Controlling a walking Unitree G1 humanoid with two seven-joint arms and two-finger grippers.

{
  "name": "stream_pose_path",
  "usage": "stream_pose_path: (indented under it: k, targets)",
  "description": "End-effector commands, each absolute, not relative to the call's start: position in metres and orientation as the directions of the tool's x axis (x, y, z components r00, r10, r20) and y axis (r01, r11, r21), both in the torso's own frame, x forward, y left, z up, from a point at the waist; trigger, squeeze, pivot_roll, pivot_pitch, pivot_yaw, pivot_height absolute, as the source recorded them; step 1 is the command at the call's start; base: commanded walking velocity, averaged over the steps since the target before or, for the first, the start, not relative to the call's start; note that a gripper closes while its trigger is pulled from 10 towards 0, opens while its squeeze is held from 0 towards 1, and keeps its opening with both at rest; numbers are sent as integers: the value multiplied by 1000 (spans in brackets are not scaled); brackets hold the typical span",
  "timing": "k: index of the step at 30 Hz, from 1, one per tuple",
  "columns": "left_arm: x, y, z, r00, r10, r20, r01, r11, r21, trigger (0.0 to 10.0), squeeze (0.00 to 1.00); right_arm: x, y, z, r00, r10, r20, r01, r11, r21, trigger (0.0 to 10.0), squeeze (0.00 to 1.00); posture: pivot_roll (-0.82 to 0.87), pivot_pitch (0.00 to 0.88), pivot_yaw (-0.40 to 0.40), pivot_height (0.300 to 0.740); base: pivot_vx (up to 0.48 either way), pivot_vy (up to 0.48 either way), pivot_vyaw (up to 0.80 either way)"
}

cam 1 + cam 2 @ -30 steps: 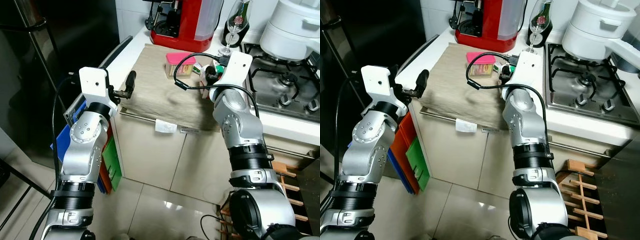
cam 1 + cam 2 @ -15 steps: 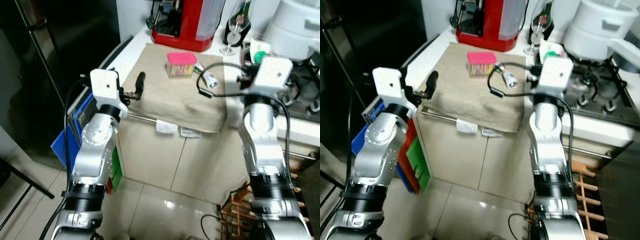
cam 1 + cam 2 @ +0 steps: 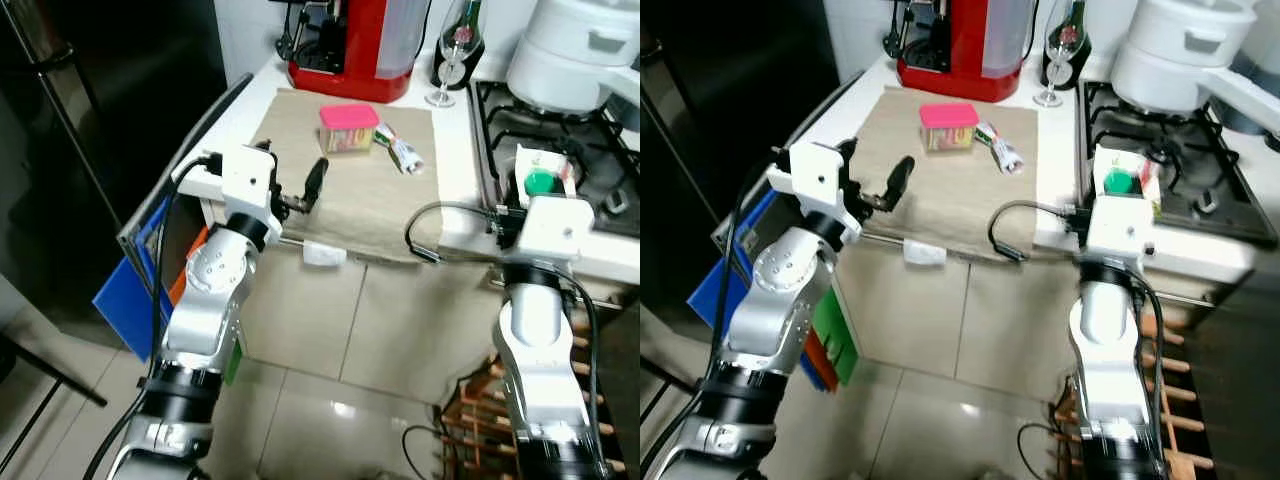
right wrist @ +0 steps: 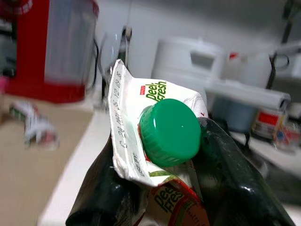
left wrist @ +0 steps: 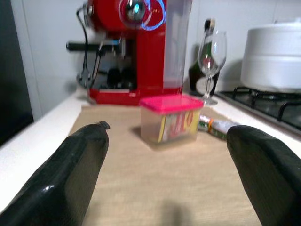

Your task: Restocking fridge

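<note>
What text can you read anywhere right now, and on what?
"Deel Fresh", twice, on the green-capped carton in the right gripper.
A printed number line along the carton's top fold: too blurred.
Label on the pink-lidded container: too blurred.
Wrapped packet: too small.

one carton (image 4: pixel 155 141), one pink-lidded box (image 3: pixel 348 129) — one tube (image 3: pixel 402 152), one glass (image 3: pixel 447 58)

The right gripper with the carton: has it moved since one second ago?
Yes. The right gripper carried the carton from beside the pink-lidded box on the cloth toward the stove.
</note>
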State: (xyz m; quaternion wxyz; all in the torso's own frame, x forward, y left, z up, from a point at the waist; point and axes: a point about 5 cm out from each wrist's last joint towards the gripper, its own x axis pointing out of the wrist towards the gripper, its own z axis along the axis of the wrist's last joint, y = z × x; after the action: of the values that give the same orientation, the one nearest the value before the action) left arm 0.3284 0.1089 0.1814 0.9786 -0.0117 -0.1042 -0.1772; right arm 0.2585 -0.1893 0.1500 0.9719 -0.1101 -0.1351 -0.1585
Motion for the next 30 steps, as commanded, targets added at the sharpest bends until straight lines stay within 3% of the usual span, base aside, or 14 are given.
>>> stream_pose_path:
  k: [1, 8, 12, 24, 30]
  targets:
    - [329, 109, 172, 922, -349, 170, 355, 935, -8, 10000, 0, 256, -187, 152, 912, -285, 296, 345, 922, -176, 0, 0, -85, 0, 50, 740, 0, 0, 0]
    - [329, 100, 164, 918, -374, 133, 378, 926, -2, 10000, 0, 274, -178, 153, 932, -236, 274, 288, 943, -166, 0, 0, -112, 0, 85, 740, 0, 0, 0]
    - [329, 99, 167, 915, -378, 144, 380, 925, 13, 10000, 0, 283, -169, 152, 948, -195, 253, 239, 958, -158, 0, 0, -78, 0, 75, 740, 0, 0, -784]
    - [331, 102, 185, 908, -359, 217, 359, 932, 39, 10000, 0, 298, -163, 167, 938, -164, 305, 223, 960, -171, 0, 0, -57, 0, 41, 740, 0, 0, 0]
    - [334, 92, 193, 905, -354, 237, 362, 932, 11, 10000, 0, 308, -167, 164, 951, -173, 256, 205, 973, -104, 0, 0, -69, 0, 47, 740, 0, 0, 0]
